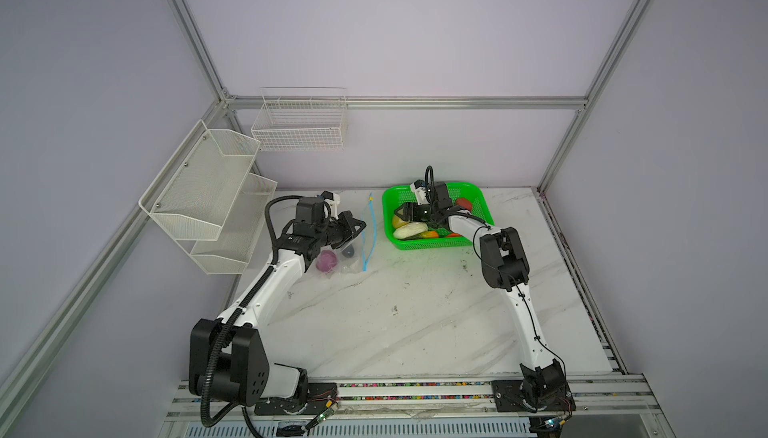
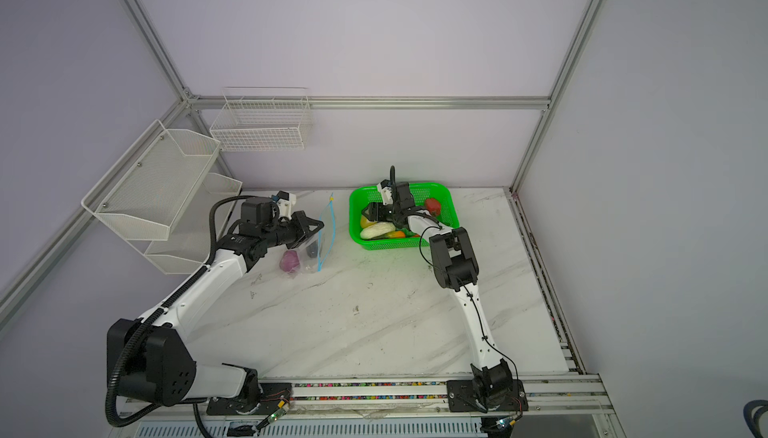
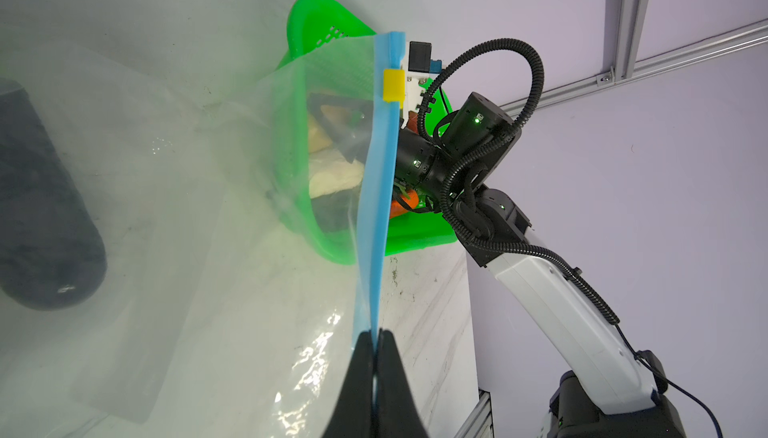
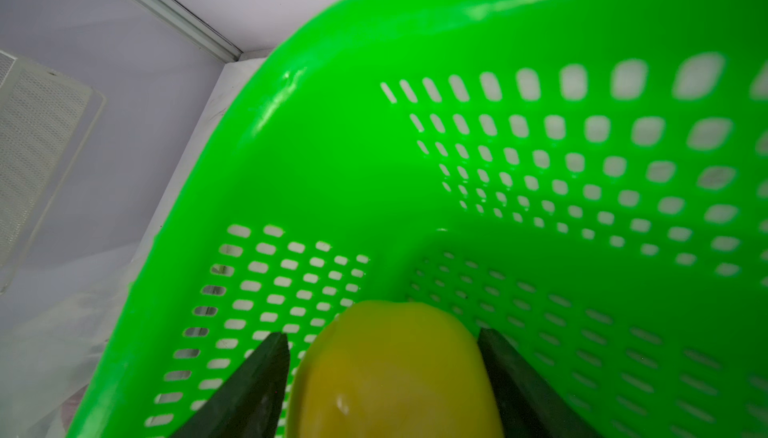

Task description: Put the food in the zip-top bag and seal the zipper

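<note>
The left claw (image 3: 376,334) is clenched on the zipper (image 3: 380,207), lifting the zip-top bag (image 1: 353,263) by its mouth. The purple onion (image 1: 327,260) and eggplant (image 1: 348,251) lie inside. The right claw (image 4: 382,338) straddles the yellow potato (image 4: 395,373) in the green basket (image 4: 332,165), possibly not yet gripping. The other food there is unbagged and the sealing undone.

left claw (image 1: 361,226): at zipper (image 1: 375,230) | right claw (image 1: 398,214): inside green basket (image 1: 436,243)

Light: you have bright, soft, even light in both top views; shadows on the table (image 1: 395,332) are faint.
Glare: white glints on the zip-top bag (image 3: 316,357), left wrist view.
Blur: your right wrist view shows the green basket (image 4: 353,165) only slightly soft at the edges.
Colour: its green looks oversaturated.
</note>
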Controlling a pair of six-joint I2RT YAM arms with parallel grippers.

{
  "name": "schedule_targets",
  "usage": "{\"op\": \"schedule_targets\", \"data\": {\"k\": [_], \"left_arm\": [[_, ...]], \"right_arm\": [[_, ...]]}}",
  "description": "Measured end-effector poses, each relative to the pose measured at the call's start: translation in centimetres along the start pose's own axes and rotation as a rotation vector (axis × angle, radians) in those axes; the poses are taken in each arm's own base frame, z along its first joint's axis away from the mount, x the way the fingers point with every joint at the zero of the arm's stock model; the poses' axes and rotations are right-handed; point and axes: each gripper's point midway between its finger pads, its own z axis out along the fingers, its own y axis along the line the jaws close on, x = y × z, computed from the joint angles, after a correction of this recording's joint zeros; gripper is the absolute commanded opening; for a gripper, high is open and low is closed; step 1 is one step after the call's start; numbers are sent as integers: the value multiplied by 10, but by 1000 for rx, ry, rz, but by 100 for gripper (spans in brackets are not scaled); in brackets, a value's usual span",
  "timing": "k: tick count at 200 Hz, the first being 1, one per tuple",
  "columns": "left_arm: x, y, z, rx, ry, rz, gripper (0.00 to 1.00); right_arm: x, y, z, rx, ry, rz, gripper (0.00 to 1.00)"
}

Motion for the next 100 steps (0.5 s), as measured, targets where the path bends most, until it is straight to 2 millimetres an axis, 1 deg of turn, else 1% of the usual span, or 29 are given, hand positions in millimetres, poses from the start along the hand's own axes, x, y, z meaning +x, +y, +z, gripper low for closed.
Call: {"op": "schedule_targets", "data": {"k": [15, 61, 87, 100], "left_arm": [[0, 0, 0, -1, -1, 0, 0], [0, 0, 0, -1, -2, 0, 0], [0, 0, 0, -3, -3, 0, 0], [-1, 0, 0, -3, -3, 1, 0]], "right_arm": [[1, 2, 0, -5, 5, 0, 74], [1, 2, 0, -9, 4, 5, 64], [0, 6, 0, -27, 4, 7, 63], [1, 7, 0, -35, 8, 11, 65]]}}
